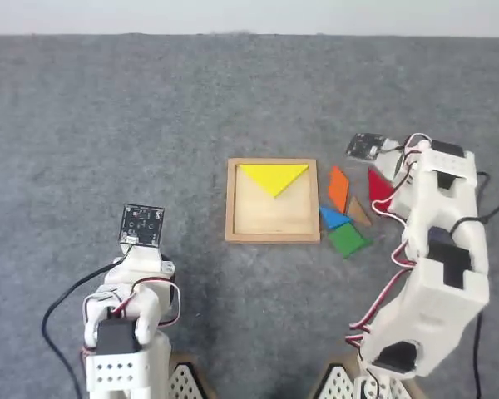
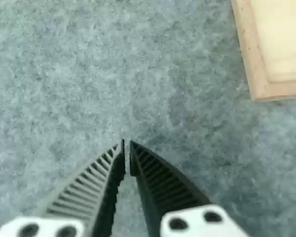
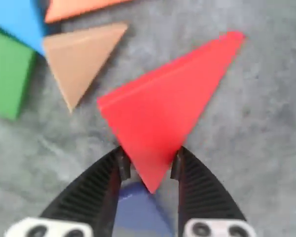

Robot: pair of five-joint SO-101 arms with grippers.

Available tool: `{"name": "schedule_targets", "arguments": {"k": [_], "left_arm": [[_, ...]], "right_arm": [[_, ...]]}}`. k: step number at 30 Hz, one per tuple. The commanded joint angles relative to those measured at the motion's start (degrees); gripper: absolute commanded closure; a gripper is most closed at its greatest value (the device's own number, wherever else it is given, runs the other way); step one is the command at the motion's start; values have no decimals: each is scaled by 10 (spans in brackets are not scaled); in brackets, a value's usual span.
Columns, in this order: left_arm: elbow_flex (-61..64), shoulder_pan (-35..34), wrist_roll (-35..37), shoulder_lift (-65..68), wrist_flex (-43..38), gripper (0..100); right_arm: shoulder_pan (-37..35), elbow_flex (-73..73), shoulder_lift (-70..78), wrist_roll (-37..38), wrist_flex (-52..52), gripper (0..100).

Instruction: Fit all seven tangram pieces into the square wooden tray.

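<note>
From above, the square wooden tray (image 1: pixel 230 199) lies mid-table on the carpet (image 1: pixel 108 108), with the yellow triangle (image 1: pixel 273 176) inside against its far edge. Just right of it lie the orange piece (image 1: pixel 338 188), blue piece (image 1: pixel 333 218), green piece (image 1: pixel 347 239), brown triangle (image 1: pixel 358 211) and red triangle (image 1: pixel 379 188), beside the right arm (image 1: pixel 437 249); the left arm (image 1: pixel 129 291) stands near left, well apart. In the left wrist view, the left gripper (image 2: pixel 127 148) hangs over bare carpet near a tray corner, its jaws almost together with nothing between. In the right wrist view, the right gripper (image 3: pixel 149 165) pinches one corner of the red triangle, with a dark blue piece (image 3: pixel 135 207) under that corner.
</note>
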Motion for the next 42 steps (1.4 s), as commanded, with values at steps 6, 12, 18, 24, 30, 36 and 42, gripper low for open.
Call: {"name": "schedule_targets", "arguments": {"k": [6,12,18,24,30,36,42], "left_arm": [[-6,3,-1,-10,2,979],[-6,3,-1,-10,2,979],[-6,3,-1,-10,2,979],[-6,3,-1,-10,2,979],[-6,3,-1,-10,2,979],[-6,3,-1,-10,2,979],[-6,3,-1,-10,2,979]], "right_arm": [[-15,-11,-91,-272,51,912],[-34,3,-91,-364,65,912],[-54,42,-95,-377,65,913],[-39,46,-97,-389,66,907],[-63,6,-155,-462,66,906],[-124,-50,-122,-563,60,703],[-125,-108,-3,-643,60,681]]}}
